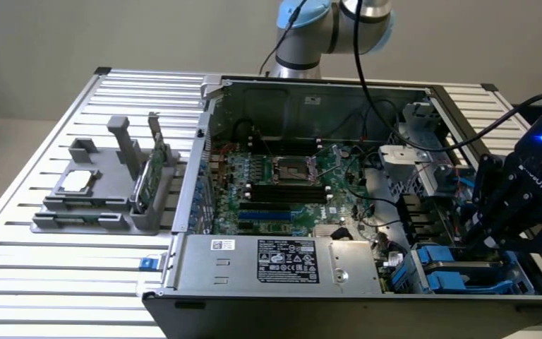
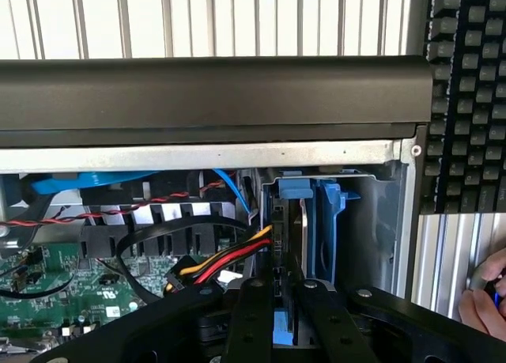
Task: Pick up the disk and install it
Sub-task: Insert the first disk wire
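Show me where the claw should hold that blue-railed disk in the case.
Its thin upper edge, from above through the case opening: the disk stands on edge between blue bay walls, leaving only that edge free. The claw pinches it there.

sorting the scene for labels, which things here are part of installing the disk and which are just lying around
Part of the job:
- disk, between the fingers
- blue drive bay
- computer case

Lying about:
- grey fixture
- processor chip
- green card
- keyboard
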Action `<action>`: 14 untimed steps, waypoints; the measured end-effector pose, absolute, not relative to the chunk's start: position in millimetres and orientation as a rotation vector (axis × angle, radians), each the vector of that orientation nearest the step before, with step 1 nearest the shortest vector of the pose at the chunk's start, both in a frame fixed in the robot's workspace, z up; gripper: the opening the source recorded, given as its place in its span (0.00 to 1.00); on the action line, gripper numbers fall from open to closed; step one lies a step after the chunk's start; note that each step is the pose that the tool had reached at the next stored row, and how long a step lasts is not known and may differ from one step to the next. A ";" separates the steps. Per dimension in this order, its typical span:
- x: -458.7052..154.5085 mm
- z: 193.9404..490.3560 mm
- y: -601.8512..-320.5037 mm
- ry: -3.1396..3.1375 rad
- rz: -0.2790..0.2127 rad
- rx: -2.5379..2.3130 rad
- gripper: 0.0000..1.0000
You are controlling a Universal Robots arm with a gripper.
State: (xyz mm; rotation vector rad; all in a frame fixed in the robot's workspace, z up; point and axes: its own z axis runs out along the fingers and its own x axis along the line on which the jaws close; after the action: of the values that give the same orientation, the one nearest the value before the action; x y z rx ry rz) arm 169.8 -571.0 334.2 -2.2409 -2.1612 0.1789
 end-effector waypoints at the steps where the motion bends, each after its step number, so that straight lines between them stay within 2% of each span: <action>1: 169.8 334.2 -571.0 -2.161 0.180 -2.242 0.17; 14: 169.8 334.3 -571.0 -2.143 0.184 -2.261 0.17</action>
State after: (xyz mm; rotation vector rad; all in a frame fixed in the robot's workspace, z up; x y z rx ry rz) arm 169.8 -571.0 334.3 -2.2608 -2.1434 0.1838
